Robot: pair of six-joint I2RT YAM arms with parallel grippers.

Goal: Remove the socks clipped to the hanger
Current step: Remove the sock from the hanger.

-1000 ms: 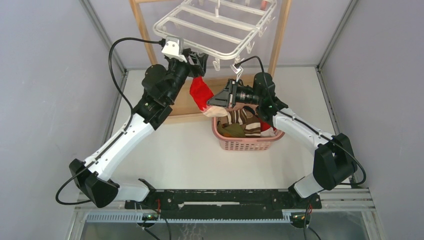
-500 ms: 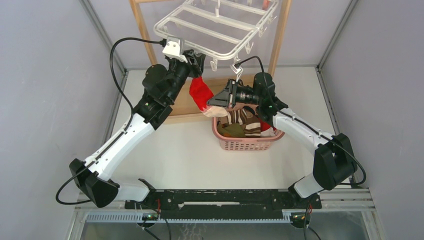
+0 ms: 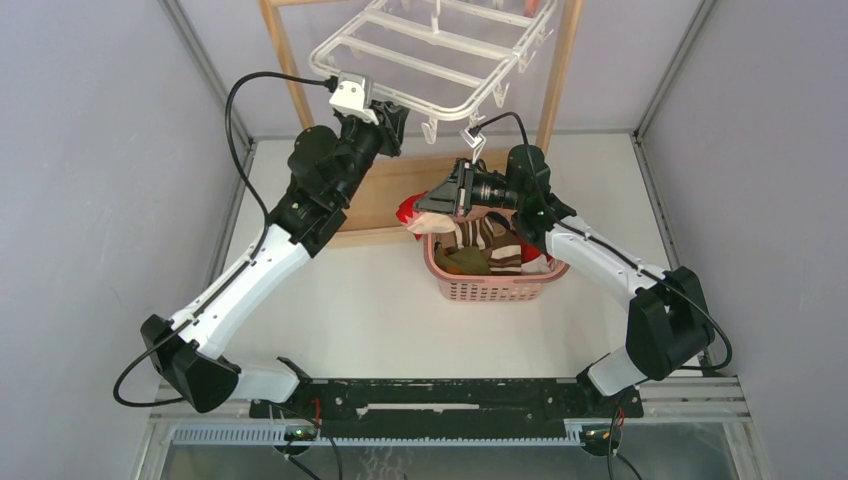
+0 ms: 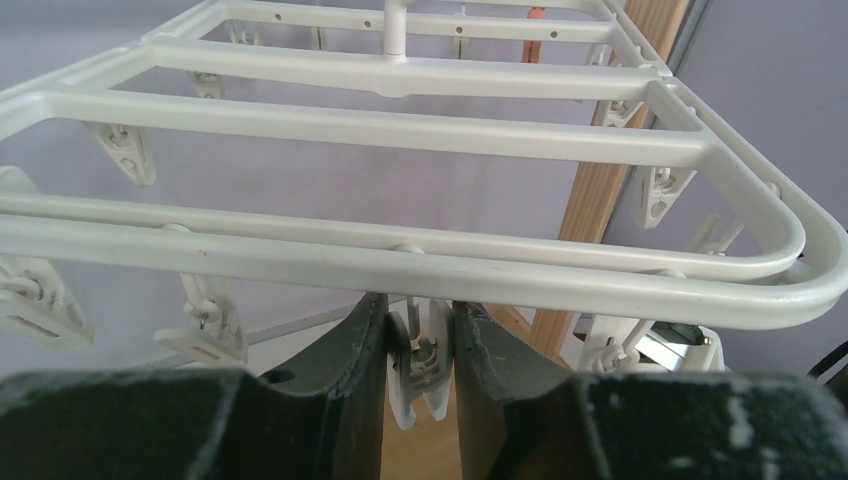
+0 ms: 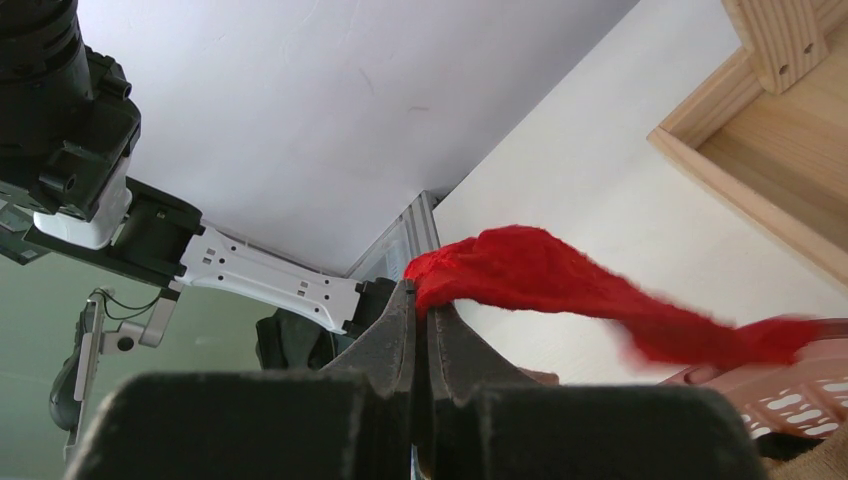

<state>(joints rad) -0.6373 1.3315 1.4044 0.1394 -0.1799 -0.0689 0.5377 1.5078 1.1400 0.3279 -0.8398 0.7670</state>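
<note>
My left arm (image 3: 245,275) reaches up high, left gripper (image 4: 420,318) squeezing a clip (image 4: 418,365) (fingers nearly together); my right gripper (image 5: 418,300), lower down, pinches a red sock (image 5: 560,280).

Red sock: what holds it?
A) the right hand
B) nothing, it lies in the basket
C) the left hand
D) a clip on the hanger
A: the right hand is shut on the red sock at its end; the left hand grips only a bare clip.
</note>
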